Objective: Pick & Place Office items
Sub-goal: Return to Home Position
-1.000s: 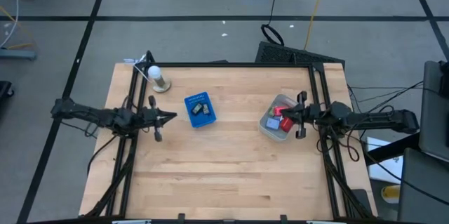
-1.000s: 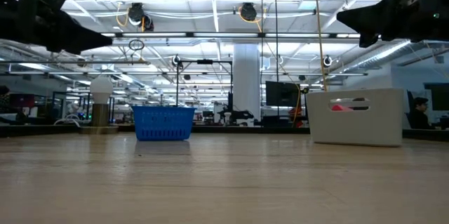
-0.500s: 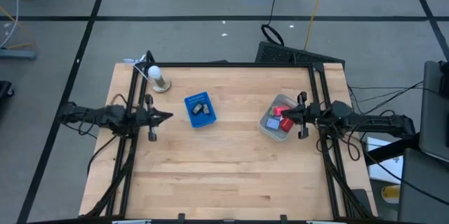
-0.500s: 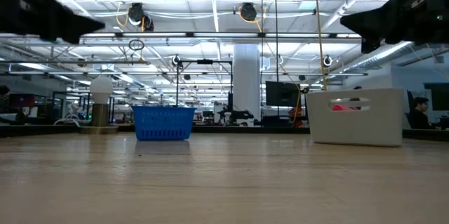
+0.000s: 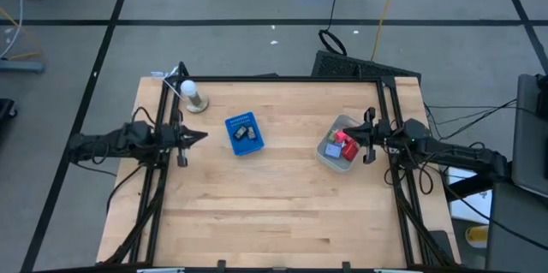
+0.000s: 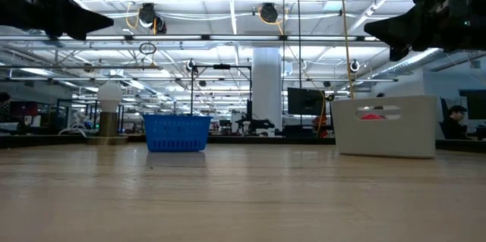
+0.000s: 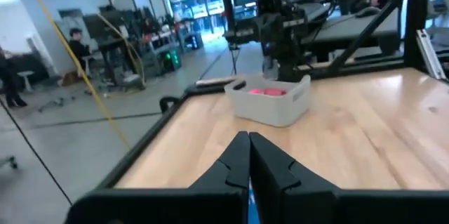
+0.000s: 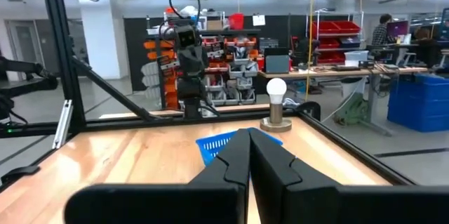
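Right gripper (image 5: 363,140), fingers pressed together on nothing, hangs right of centre in the high view, its tips over the bin's (image 5: 325,155) right side. The items (image 5: 345,146) lie inside it, leftward, so I'd judge home is rightward. Left gripper (image 5: 195,136), likewise closed, waits mid-left.

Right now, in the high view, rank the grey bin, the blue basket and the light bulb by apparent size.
1. grey bin, clearly the largest
2. blue basket, next after it
3. light bulb, clearly the smallest
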